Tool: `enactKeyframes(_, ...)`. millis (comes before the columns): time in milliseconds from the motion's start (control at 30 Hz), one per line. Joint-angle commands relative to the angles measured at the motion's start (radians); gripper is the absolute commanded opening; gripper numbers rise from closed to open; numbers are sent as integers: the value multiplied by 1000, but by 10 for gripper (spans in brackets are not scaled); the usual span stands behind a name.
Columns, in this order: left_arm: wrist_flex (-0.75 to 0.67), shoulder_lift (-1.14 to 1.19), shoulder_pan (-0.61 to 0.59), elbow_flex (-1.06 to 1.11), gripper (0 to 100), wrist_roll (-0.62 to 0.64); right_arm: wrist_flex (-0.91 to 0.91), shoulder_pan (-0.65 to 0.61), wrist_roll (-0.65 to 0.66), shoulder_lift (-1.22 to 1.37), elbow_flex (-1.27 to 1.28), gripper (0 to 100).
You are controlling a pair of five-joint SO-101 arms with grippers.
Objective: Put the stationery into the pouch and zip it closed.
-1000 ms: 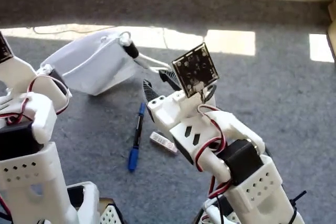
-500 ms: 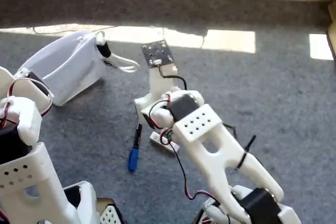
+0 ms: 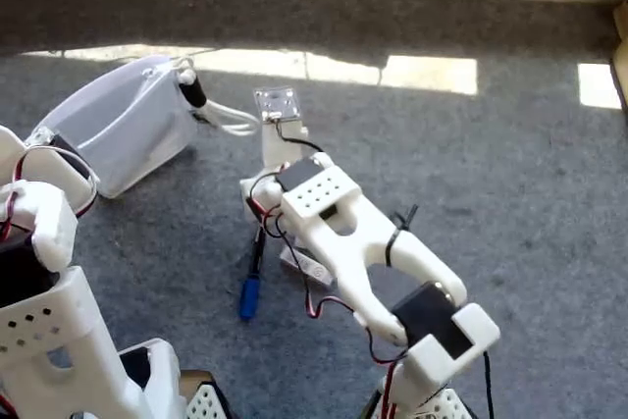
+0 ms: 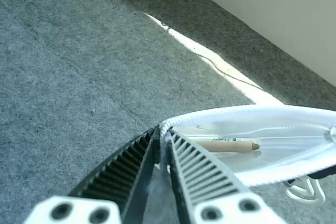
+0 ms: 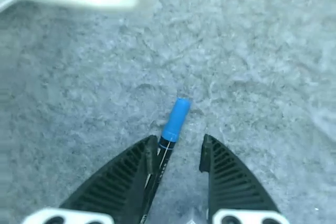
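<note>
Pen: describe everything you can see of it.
The pen lies flat on the grey carpet: slim black barrel with blue ends. In the high view one blue end points toward the arm bases, and the right arm covers only the far end. In the right wrist view the other blue end pokes out between the fingers of the open right gripper, beside one; contact unclear.
</note>
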Motion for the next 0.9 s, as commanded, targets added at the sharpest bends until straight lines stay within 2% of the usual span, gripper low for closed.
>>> enactKeyframes(0,3,2,-12,-47,7,8,-22,7,-14,41,-99,138)
enactKeyframes(300,20,2,-12,-48,7,6,-19,7,-12,177,-159,134)
enactKeyframes(433,21,2,-12,-48,7,6,41,7,-9,216,-189,131)
enactKeyframes(633,21,2,-12,-47,7,6,157,10,-9,263,-285,50)
enactKeyframes(867,21,2,-12,-47,7,6,171,13,-8,262,-295,5)
